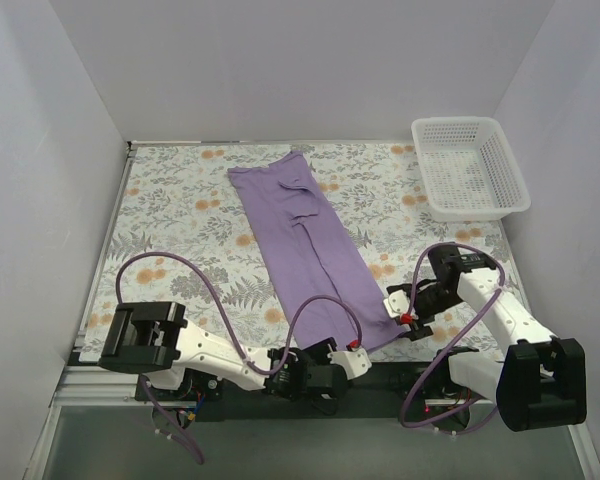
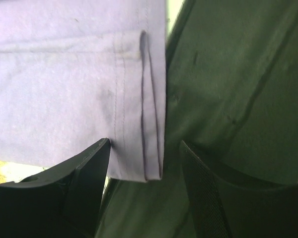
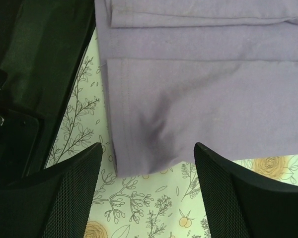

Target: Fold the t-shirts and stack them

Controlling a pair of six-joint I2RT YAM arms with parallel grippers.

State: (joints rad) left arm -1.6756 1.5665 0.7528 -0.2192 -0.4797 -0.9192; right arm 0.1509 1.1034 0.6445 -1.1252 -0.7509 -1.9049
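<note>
Top external view gives me the trousers (image 1: 305,240) as a long narrow band, doubled lengthwise. It runs at a slant across the flowered table (image 1: 180,200), from the far middle down to the near edge right of centre. That shape is why both arms crowd the near end: I reckon the hem is the end to lift for the next fold, up toward the waist.

Left gripper (image 2: 145,148) sits low at the near-left hem corner, jaws apart, with the layered stitched edge lying between them and nothing pinched. Right gripper (image 3: 147,148) is over the opposite hem corner, jaws spread wide and the cloth centred in the gap, not gripped. Whether its fingertips touch the table I can't quite tell from this angle.

Left arm lies stretched flat along the near rail, wrist reaching right. Right arm is bent back on itself, wrist pointing left. White basket (image 1: 470,170) sits far right, well apart from the trousers.
</note>
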